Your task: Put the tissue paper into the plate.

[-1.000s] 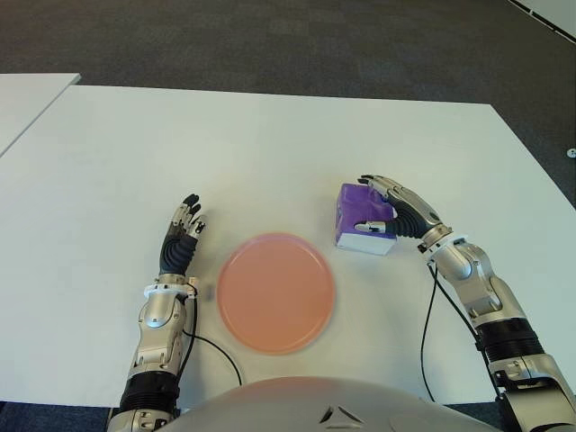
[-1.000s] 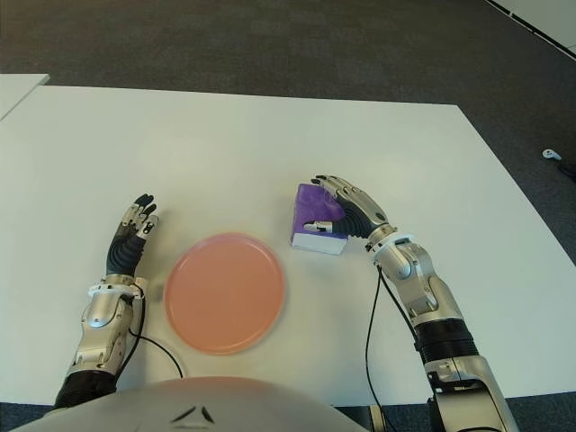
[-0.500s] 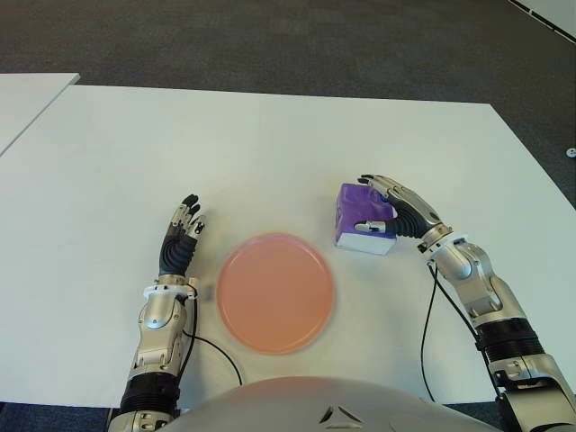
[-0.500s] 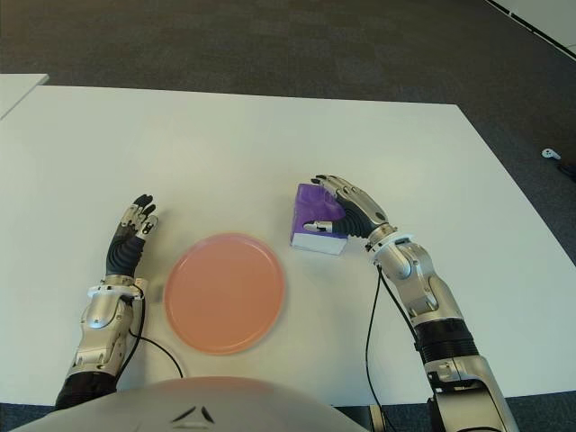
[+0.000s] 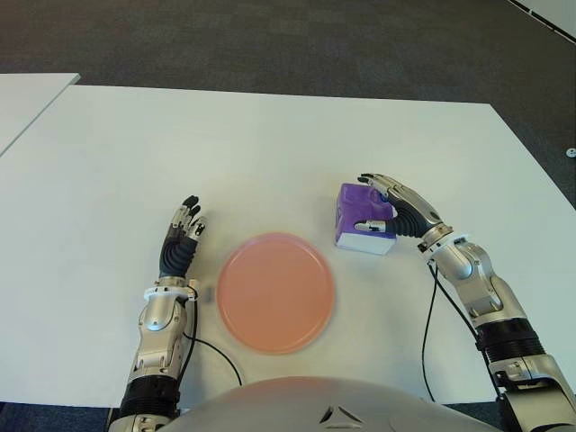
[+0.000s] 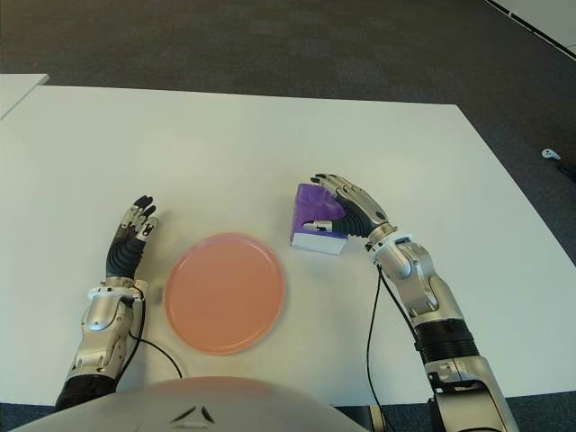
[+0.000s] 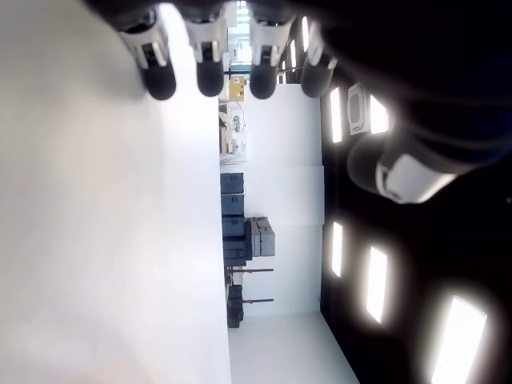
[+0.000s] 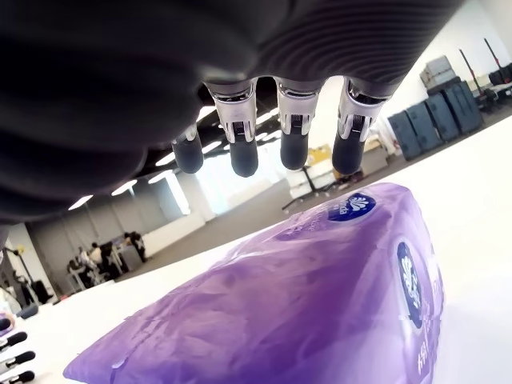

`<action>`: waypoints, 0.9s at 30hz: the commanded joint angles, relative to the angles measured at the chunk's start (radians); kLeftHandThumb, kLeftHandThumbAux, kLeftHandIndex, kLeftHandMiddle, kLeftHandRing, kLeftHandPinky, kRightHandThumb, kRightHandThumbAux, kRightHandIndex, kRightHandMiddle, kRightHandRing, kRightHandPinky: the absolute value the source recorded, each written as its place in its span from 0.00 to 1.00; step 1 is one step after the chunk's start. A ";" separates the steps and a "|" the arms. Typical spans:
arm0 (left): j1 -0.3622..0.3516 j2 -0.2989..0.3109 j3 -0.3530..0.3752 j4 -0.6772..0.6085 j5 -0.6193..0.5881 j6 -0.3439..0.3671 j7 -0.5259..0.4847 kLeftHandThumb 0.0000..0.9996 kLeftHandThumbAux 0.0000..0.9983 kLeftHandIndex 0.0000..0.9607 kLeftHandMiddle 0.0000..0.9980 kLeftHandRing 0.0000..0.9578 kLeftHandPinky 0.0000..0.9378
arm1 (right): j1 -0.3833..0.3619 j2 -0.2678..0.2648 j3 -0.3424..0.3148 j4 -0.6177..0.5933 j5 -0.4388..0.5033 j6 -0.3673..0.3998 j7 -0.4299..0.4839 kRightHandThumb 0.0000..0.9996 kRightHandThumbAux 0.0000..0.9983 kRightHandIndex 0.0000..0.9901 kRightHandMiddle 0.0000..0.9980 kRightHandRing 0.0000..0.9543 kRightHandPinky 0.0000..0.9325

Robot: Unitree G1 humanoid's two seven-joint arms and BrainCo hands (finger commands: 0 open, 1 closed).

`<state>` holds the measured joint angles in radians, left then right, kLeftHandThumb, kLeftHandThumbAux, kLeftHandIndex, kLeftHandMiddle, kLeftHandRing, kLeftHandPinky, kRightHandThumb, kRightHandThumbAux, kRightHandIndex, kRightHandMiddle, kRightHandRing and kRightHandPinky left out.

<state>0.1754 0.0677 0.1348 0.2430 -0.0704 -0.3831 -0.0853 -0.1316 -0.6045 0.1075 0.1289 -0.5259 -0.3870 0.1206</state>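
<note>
A purple tissue paper pack [image 5: 354, 214] lies on the white table [image 5: 225, 153], just right of and beyond a round pink plate [image 5: 275, 292]. My right hand [image 5: 396, 209] reaches over the pack from its right side. Its fingers [image 8: 242, 144] stretch above the pack's top [image 8: 280, 312] with a gap under the tips, and the thumb is at the pack's white near side. That hand is open and the pack sits on the table. My left hand [image 5: 180, 243] shows left of the plate, fingers [image 7: 210, 48] straight and holding nothing.
A second white table's corner [image 5: 27, 99] shows at the far left. Dark carpet [image 5: 270, 36] lies beyond the table's far edge. A thin black cable [image 5: 427, 333] hangs by my right forearm, and another loops near the left arm.
</note>
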 commanded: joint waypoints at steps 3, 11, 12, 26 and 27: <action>0.028 -0.006 -0.005 0.026 0.003 0.039 0.005 0.00 0.46 0.00 0.00 0.00 0.00 | 0.012 -0.003 0.000 -0.007 0.006 0.010 0.008 0.30 0.32 0.00 0.00 0.00 0.00; 0.031 -0.003 -0.008 0.024 0.007 0.033 0.003 0.00 0.46 0.00 0.00 0.00 0.00 | 0.023 -0.011 0.015 0.000 -0.014 -0.011 0.003 0.30 0.33 0.00 0.00 0.00 0.00; 0.031 -0.003 -0.008 0.024 0.007 0.033 0.004 0.00 0.46 0.00 0.00 0.00 0.00 | 0.026 -0.013 0.020 0.003 -0.020 -0.017 0.001 0.30 0.33 0.00 0.00 0.00 0.00; 0.036 -0.003 -0.009 0.014 0.005 0.040 0.002 0.00 0.46 0.00 0.00 0.00 0.00 | 0.040 -0.058 0.255 0.238 -0.334 -0.178 -0.269 0.27 0.38 0.00 0.00 0.00 0.00; 0.036 -0.004 -0.009 0.015 0.004 0.039 0.001 0.00 0.46 0.00 0.00 0.00 0.00 | 0.034 -0.058 0.268 0.254 -0.353 -0.180 -0.292 0.27 0.38 0.00 0.00 0.00 0.00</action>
<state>0.1842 0.0680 0.1335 0.2374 -0.0709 -0.3770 -0.0853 -0.1241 -0.6543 0.3116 0.3135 -0.8034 -0.5648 -0.1696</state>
